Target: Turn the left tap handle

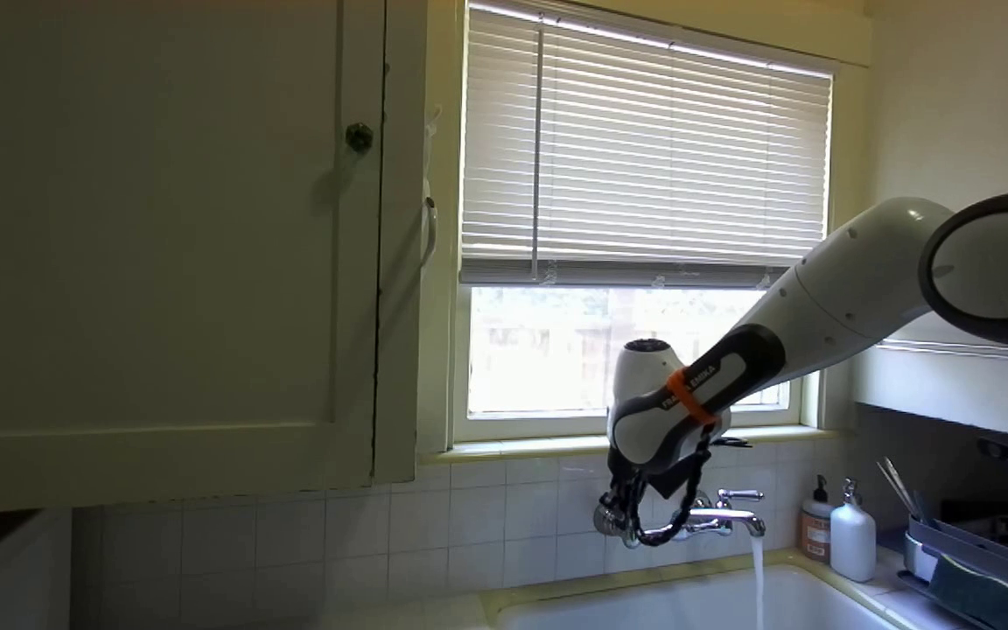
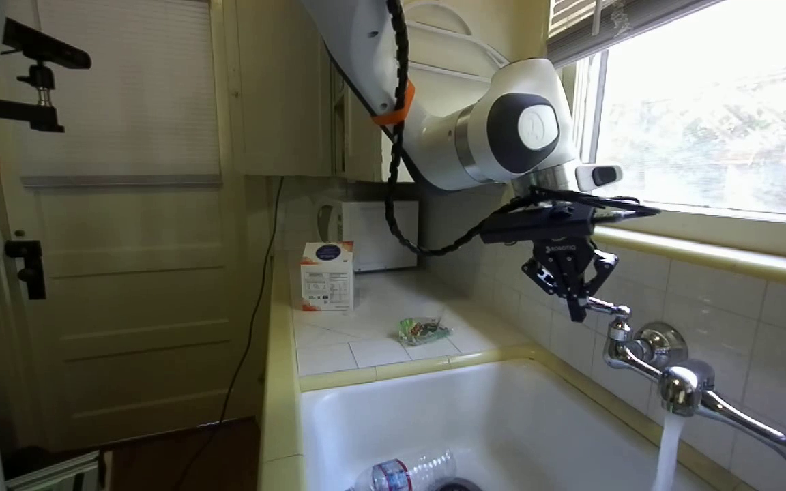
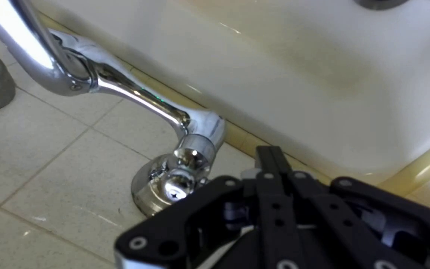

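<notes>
The chrome tap (image 2: 683, 389) is mounted on the tiled wall, and water runs from its spout. Its left tap handle (image 2: 608, 307) is a small silvery lever pointing toward the gripper. In the wrist view the handle's rounded cap (image 3: 178, 185) shows left of the jaws, and its lever is hidden behind them. My gripper (image 2: 577, 310) points down at the lever's free end. In the wrist view its fingertips (image 3: 273, 153) are pressed together with nothing seen between them. I cannot tell whether the finger touches the lever. In an exterior view the arm and cable hide most of this handle.
The white sink (image 2: 502, 402) lies below, with a plastic bottle (image 2: 393, 475) in it. The right tap handle (image 1: 740, 495) and soap bottles (image 1: 852, 538) stand to one side. A window sill (image 2: 727, 266) runs behind the gripper. A box (image 2: 327, 276) stands on the counter.
</notes>
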You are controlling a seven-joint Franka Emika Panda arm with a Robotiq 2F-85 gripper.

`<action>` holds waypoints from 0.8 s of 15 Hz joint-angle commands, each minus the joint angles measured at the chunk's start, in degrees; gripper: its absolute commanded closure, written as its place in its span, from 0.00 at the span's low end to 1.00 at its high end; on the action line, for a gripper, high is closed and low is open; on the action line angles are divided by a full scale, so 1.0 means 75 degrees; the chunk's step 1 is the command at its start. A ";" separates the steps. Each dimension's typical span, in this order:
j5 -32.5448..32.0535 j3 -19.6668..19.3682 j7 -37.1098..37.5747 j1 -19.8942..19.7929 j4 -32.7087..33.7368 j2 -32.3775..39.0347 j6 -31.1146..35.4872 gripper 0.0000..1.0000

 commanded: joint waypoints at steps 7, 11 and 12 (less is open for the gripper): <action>0.0149 -0.0240 0.3241 0.0444 0.1148 0.0677 -0.0810 1.00; 0.0462 -0.0284 0.4090 0.0454 0.1400 0.0821 -0.1038 1.00; 0.0491 -0.0322 0.4340 0.0467 0.1461 0.0863 -0.1047 1.00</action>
